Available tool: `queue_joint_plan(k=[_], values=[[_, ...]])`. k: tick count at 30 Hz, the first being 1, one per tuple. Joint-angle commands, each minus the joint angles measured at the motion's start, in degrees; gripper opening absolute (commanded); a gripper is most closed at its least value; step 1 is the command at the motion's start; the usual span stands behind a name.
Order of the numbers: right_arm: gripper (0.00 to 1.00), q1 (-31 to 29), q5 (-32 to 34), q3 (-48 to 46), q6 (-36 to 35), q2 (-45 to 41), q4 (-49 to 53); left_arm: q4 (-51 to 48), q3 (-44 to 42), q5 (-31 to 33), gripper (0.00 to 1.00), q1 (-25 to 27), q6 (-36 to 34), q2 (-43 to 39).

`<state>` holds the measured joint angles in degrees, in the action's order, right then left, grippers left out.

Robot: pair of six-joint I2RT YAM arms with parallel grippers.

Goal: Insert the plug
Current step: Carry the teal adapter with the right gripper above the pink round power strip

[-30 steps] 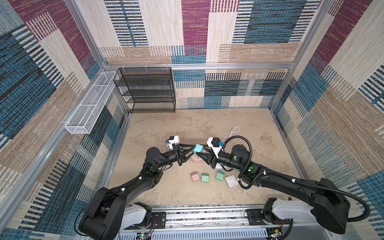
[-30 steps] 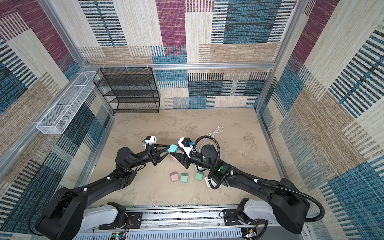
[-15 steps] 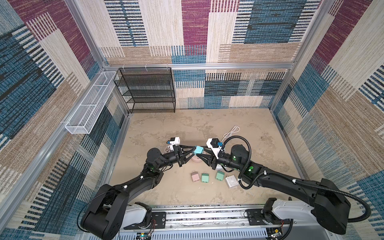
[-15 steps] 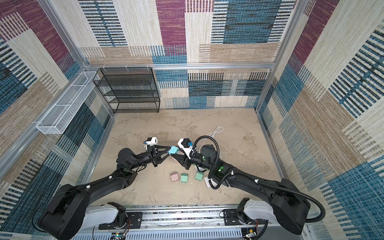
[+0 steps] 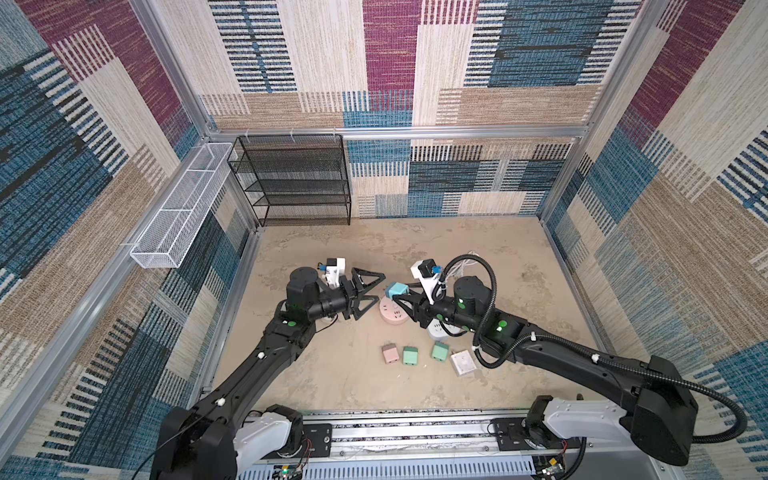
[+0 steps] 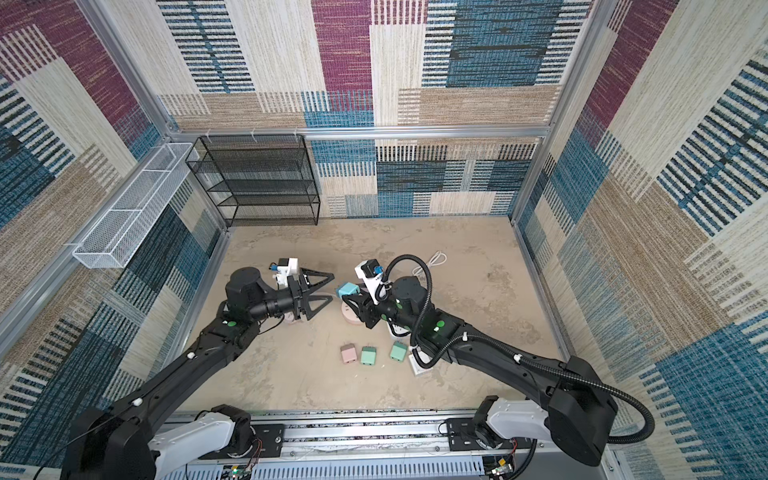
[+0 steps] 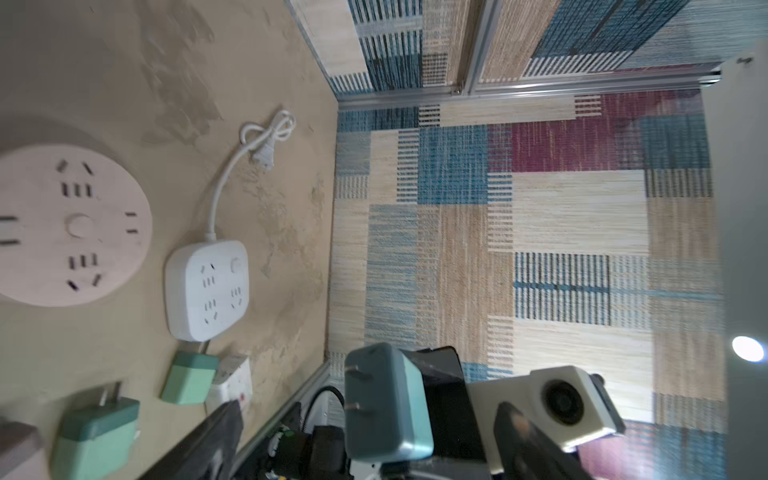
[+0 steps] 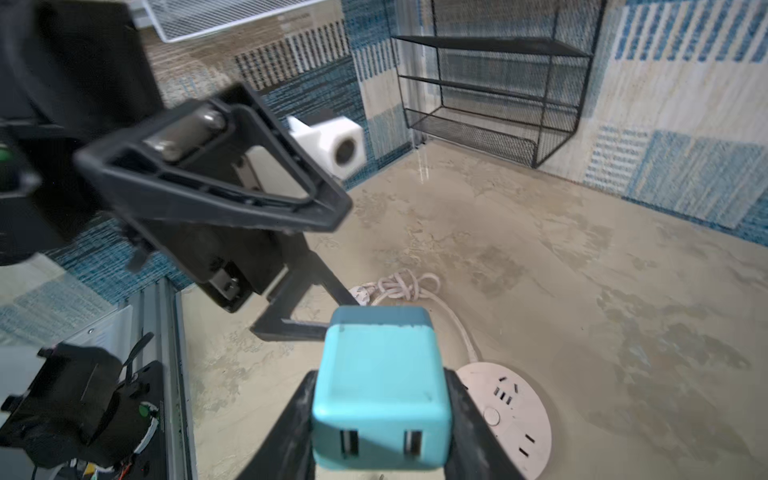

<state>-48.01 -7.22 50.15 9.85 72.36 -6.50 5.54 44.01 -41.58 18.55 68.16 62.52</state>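
Patchwork carpet walls close in a sandy tabletop (image 5: 332, 386), and in both top views you see your left pincer (image 5: 380, 286) with its fingers spread wide, nothing between them, just beside the teal plug (image 5: 395, 289). Your right pincer (image 5: 400, 294) is clamped on that plug and holds it off the tabletop, close to the round pink socket (image 5: 392, 314); the white power strip (image 5: 441, 331) lies partly hidden under your right arm. Nearer the rail, a pink adapter (image 5: 390, 353), a green adapter (image 5: 409, 356), a second green adapter (image 5: 439, 351) and a white adapter (image 5: 463, 362) lie in a loose row. Through the left wrist camera you face the teal plug (image 7: 386, 403), its two prongs on the side turned toward the tabletop, while the round pink socket (image 7: 75, 224) and the white power strip (image 7: 208, 291) lie flat side by side, the strip's cord (image 7: 264, 154) coiled beyond it. Through the right wrist camera the teal plug (image 8: 382, 386) sits squeezed between your right fingers (image 8: 291, 428); the left fingers (image 8: 216, 210) stand apart past it, clear of the plug, and the round pink socket (image 8: 511, 415) lies flat on the tabletop close by.
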Motion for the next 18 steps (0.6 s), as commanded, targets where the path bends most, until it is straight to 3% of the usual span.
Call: queue_joint_plan(k=[1,4,7,11,18], values=[[0.0,0.1,5.5,6.2,7.8,3.0,15.1,-35.4,7.8,18.1,0.99,0.0,-26.2,-2.6],[0.0,0.1,9.4,16.0,13.2,8.4,26.1,-41.3,10.6,29.3,0.99,-0.1,-31.1,-5.6],[0.0,0.2,13.9,27.7,19.3,15.5,38.3,-44.0,11.1,34.8,1.0,-0.1,-31.8,-8.0],[0.0,0.4,15.1,42.0,22.6,24.3,49.9,-45.6,10.9,31.4,1.0,-0.1,-32.6,-7.8],[0.0,0.5,15.6,61.0,19.2,37.6,65.0,-42.8,5.0,29.9,1.0,-0.2,-32.7,-11.2]])
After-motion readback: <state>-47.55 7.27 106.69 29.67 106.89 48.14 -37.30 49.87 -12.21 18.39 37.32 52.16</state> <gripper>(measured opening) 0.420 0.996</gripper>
